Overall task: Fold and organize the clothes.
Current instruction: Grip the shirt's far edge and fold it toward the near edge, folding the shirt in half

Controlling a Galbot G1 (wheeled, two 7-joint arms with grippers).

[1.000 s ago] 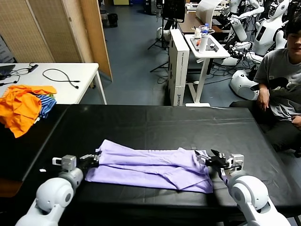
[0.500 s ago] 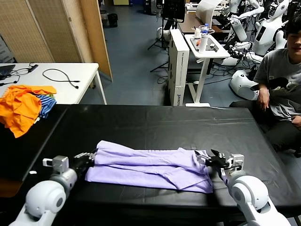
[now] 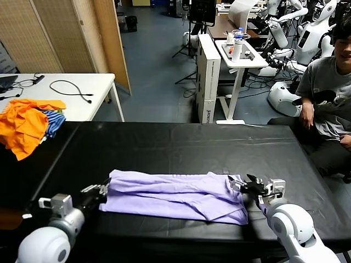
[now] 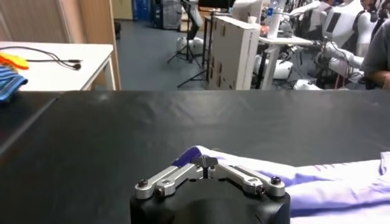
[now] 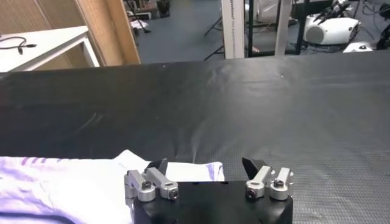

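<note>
The left gripper is pinched tight on the left end of the lavender T-shirt; in the left wrist view its 2 fingers meet over a small tuck of purple-edged cloth, and the garment runs away from them toward the robot's right. The right gripper sits at the shirt's opposite end with its jaws spread wide and nothing between them; the right wrist view shows the shirt's pale corner lying just in front of and under the gap, so it looks close to the cloth but not gripping it.

The shirt lies as 1 long, already narrowed band on the near part of the black table, its long axis running left to right between the 2 grippers, each at 1 short end. The coming move likely turns on this: only the left end is held, so any lift or fold along the long axis would be driven from the left, unless the right jaws close on their corner.

A heap of orange garments sits well apart at the far left.
</note>
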